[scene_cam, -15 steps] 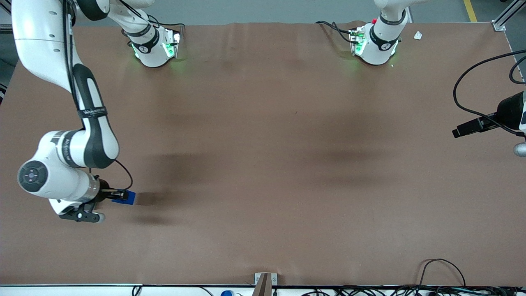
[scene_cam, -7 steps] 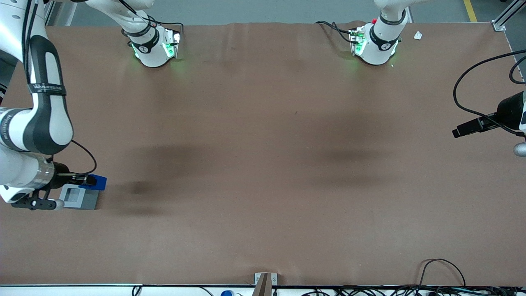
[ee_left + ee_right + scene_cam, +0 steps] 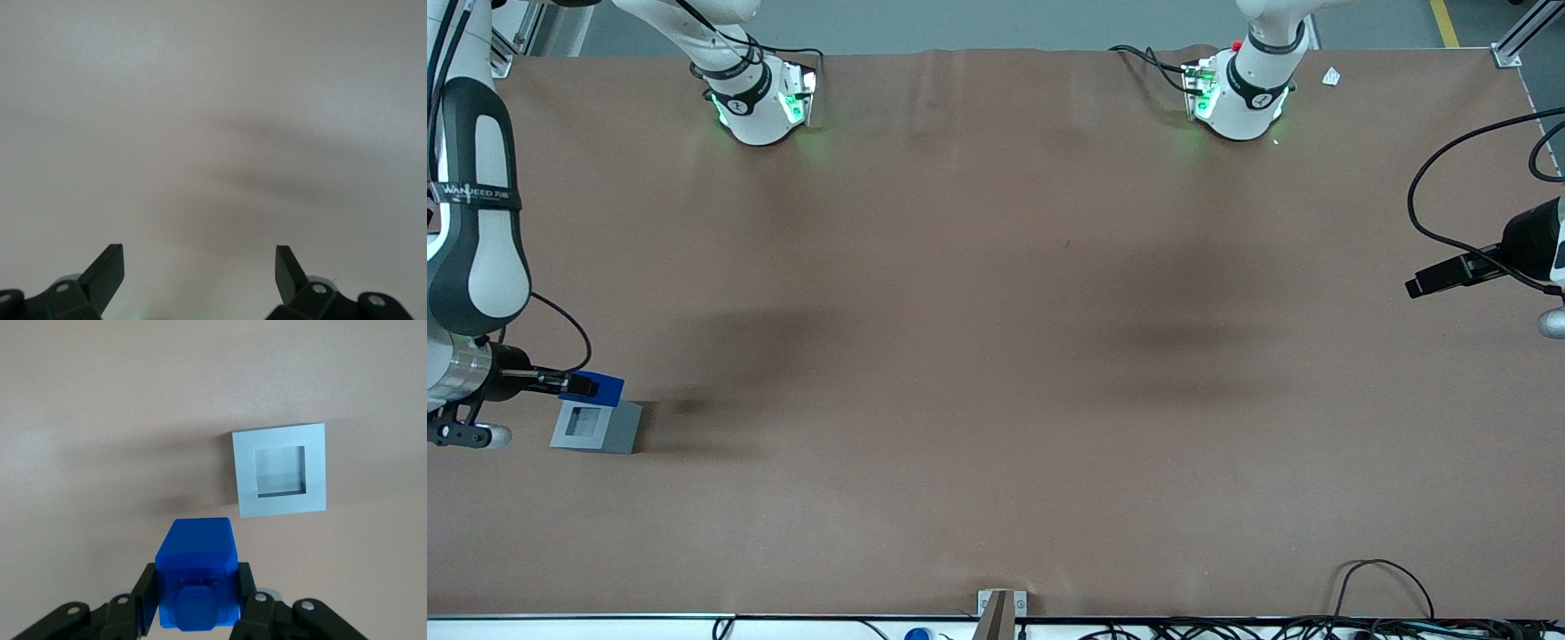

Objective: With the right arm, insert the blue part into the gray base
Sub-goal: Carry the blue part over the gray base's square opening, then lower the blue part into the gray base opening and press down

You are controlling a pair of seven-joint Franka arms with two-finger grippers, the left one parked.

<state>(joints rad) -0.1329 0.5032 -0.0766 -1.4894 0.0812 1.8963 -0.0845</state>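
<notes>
Fingers (image 3: 195, 603) grip blue part (image 3: 196, 580) above and to the side of gray base's (image 3: 280, 469) empty socket.

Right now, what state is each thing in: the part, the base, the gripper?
blue part: held in the gripper, in the air, not yet in the socket.
gray base: flat on the table, socket up and empty.
gripper: jaws shut on the blue part, above the base's edge.
</notes>
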